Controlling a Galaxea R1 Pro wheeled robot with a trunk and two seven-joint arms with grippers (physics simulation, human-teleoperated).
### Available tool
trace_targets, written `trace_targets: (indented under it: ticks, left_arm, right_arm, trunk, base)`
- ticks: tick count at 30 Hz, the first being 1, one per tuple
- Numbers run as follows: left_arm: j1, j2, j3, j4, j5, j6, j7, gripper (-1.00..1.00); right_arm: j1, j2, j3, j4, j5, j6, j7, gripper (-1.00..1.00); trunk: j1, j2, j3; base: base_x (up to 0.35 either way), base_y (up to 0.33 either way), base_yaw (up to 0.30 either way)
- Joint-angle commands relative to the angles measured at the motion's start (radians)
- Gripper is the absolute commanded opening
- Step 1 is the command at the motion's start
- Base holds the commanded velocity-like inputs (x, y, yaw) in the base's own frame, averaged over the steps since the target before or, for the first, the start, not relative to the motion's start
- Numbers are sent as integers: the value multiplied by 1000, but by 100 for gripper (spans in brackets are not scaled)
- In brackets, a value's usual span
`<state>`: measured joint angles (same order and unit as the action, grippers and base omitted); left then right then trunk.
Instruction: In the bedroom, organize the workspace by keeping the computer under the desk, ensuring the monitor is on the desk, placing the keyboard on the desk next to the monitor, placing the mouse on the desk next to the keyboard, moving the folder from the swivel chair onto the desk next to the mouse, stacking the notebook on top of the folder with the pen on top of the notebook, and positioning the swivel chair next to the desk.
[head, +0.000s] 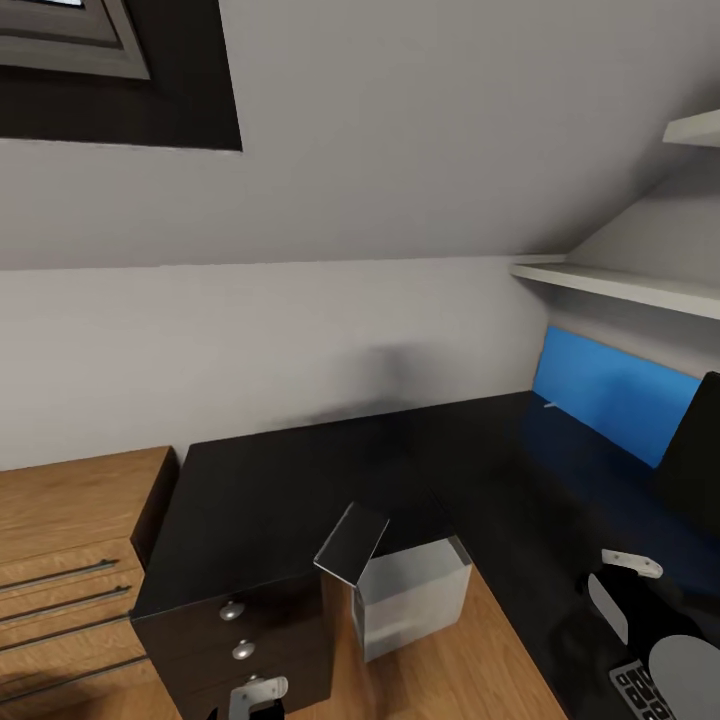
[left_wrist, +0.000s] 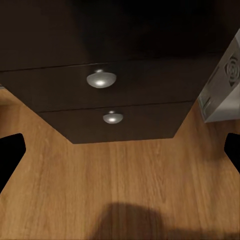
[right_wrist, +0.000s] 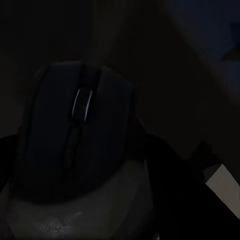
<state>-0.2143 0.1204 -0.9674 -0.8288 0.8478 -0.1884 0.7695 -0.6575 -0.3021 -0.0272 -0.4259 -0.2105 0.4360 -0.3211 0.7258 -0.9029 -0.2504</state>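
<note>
The glossy black desk (head: 330, 480) spans the middle of the head view, its dark drawer unit (head: 240, 630) with round silver knobs at the front left. The pale grey computer (head: 415, 595) stands on the floor beside the drawers, partly under the top. My right gripper (head: 628, 578) hovers over the desk's right wing, and the dark mouse (right_wrist: 80, 135) sits close between its fingers. At the right edge are part of the black monitor (head: 697, 455) and a corner of the keyboard (head: 640, 690). My left gripper (left_wrist: 120, 160) is open, low in front of the drawers (left_wrist: 105, 80).
A low light-wooden chest of drawers stands left of the desk. A blue wall panel (head: 610, 390) and white shelves (head: 620, 285) line the right wall under a sloping ceiling. Wooden floor (left_wrist: 120, 175) lies below the left gripper, with the computer's rear (left_wrist: 225, 82) beside the drawers.
</note>
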Motion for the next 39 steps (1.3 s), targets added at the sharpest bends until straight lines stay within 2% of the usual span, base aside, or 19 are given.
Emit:
trace_targets:
  ticks: [1,10,15,39]
  left_arm:
    - [-2,1,-7,-1,10,-7,5,100]
    - [-2,1,-23,-1,3,-8,4,100]
    - [-2,-4,-28,-1,6,-8,4,100]
    - [-2,-3,-27,0,10,-8,5,100]
  right_arm:
    - [0,0,0,-2,-12,3,-3,-100]
    - [0,0,0,-2,-12,3,-3,-100]
    - [1,0,0,-2,-12,3,-3,-100]
    - [0,0,0,-2,-12,3,-3,-100]
  trunk:
    - [0,-1,-1]
    - [0,-1,-1]
    - [19,-36,-17]
    - [19,-36,-17]
  base:
    - [10,0,0]
    - [3,0,0]
    - [0,0,0]
    - [-40,-4,0]
